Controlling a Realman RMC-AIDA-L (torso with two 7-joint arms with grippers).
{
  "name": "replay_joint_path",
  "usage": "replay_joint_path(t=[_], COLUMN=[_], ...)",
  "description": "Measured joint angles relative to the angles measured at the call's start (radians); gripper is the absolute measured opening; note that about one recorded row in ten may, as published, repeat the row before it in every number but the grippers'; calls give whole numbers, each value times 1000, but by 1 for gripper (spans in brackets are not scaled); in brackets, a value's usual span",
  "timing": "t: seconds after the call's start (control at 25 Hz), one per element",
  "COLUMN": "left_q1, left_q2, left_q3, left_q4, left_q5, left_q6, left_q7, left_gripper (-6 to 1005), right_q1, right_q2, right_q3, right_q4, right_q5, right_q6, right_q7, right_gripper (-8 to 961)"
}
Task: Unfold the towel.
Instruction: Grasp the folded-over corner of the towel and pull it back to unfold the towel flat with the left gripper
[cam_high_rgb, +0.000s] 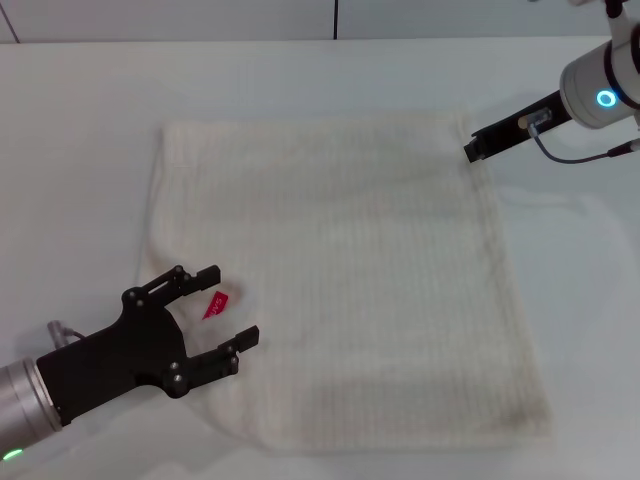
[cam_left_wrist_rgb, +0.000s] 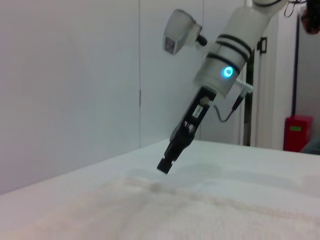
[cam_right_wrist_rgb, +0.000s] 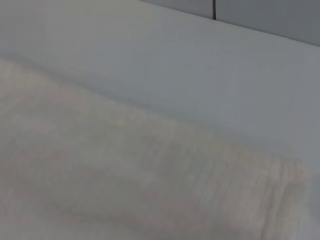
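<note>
The cream towel (cam_high_rgb: 340, 270) lay nearly flat mid-table, the left gripper (cam_high_rgb: 228, 305) spread wide at its 8 o'clock corner around the red tag (cam_high_rgb: 216, 304), apparently just freed, while the right gripper (cam_high_rgb: 474, 150) hovered at 1 o'clock, fingers unreadable.

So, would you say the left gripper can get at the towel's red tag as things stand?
Probably yes: the left gripper is open with the red tag between its fingers, nothing covering it on the towel.
</note>
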Motion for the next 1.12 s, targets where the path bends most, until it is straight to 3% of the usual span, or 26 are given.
replay_joint_path(t=[0.96,1.12], left_q1=[34,36], left_q2=[5,3], left_q3=[24,18], left_q4=[29,26], left_q5=[0,-7], left_q6=[-11,-12], left_q7=[-18,-17], left_gripper=[770,587], right_q1=[7,6], right_q2=[1,1], right_q3=[-1,-1], right_q4=[6,7], right_q5=[0,0], right_q6=[3,2], right_q7=[-2,-2], right_gripper=[-1,-1])
